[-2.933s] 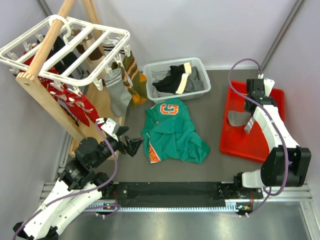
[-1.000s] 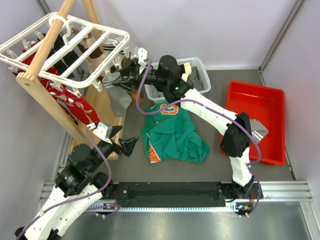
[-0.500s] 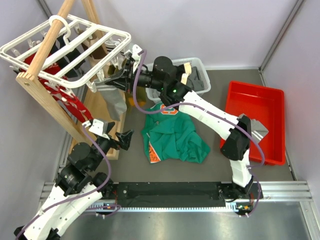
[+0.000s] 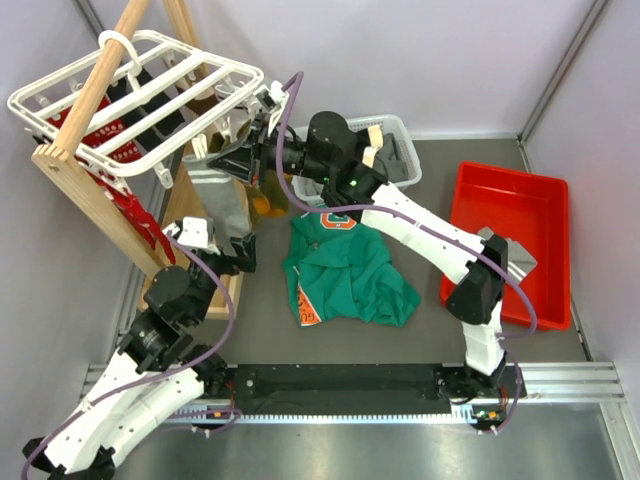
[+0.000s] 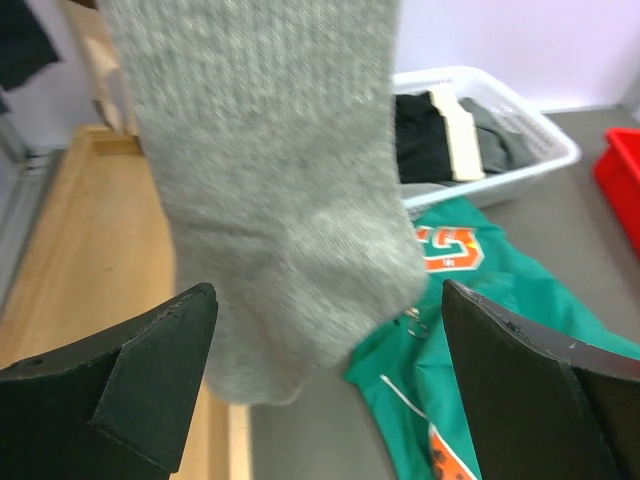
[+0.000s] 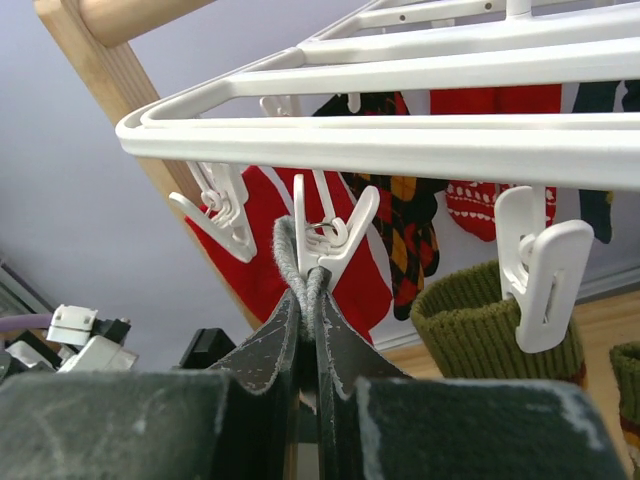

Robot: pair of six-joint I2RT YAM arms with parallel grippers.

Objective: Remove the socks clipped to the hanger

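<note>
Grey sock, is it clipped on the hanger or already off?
Clipped on: the grey sock has its top edge pinched in a white clip under the hanger, right gripper shut on it just below.

The hanger (image 4: pixel 135 100) hangs on the rack (image 4: pixel 90 210), basket (image 4: pixel 398 122) to its right, shirt (image 4: pixel 350 270) before the basket.

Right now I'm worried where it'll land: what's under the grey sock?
The grey sock hangs inside the open left gripper. Below show the wooden rack base and part of the green shirt. The spot straight beneath is covered by the sock itself.
</note>
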